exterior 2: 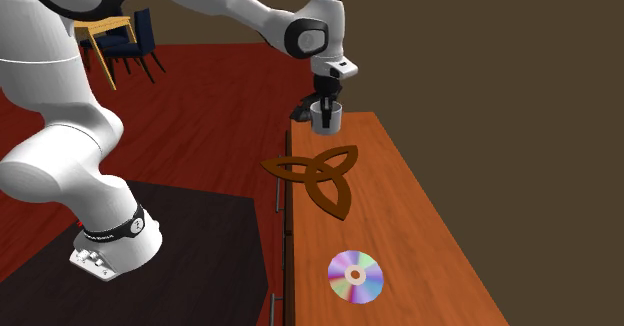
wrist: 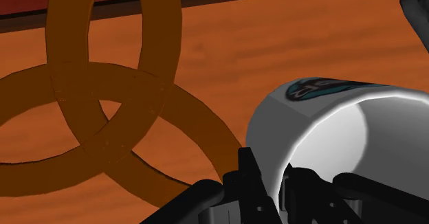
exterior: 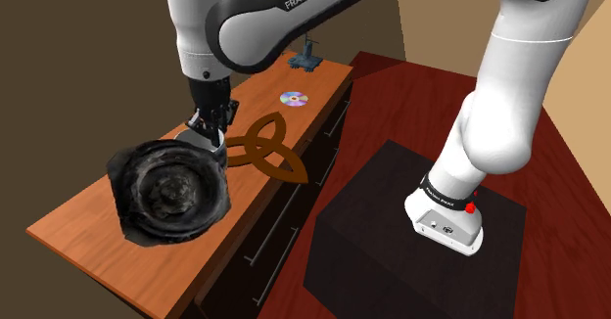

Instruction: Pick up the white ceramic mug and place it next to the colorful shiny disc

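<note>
Our gripper [exterior 2: 326, 109] pinches the white mug [exterior 2: 328, 124] by its rim, just beside the brown knot [exterior 2: 322, 177]. We see the disc [exterior 2: 355, 276] beyond that knot

On your tabletop [exterior 2: 420, 224], the knot-shaped mat [exterior 2: 318, 179] lies between disc [exterior 2: 355, 276] and mug [exterior 2: 328, 124]. You see the mug clasped in the hand [exterior 2: 326, 109], just beside the mat, well apart from the disc.

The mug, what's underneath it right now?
Wooden countertop, just beside the brown knot-shaped piece. The mug itself hides the spot directly beneath its base.
</note>
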Action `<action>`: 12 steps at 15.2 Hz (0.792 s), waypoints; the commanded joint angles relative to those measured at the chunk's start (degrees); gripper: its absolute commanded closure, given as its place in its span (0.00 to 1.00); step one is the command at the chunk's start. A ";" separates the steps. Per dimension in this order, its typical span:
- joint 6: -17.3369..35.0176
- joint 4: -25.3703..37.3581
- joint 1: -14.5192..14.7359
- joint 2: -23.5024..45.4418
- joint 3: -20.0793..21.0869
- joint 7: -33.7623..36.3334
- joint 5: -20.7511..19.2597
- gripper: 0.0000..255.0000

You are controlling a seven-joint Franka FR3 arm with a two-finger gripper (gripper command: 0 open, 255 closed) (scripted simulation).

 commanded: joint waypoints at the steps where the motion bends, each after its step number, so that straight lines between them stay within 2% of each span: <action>1: -1.49 0.73 -0.16 -0.90 0.08 -0.32 0.46 1.00; 12: -9.38 6.39 -0.39 -3.34 0.32 -1.00 1.69 1.00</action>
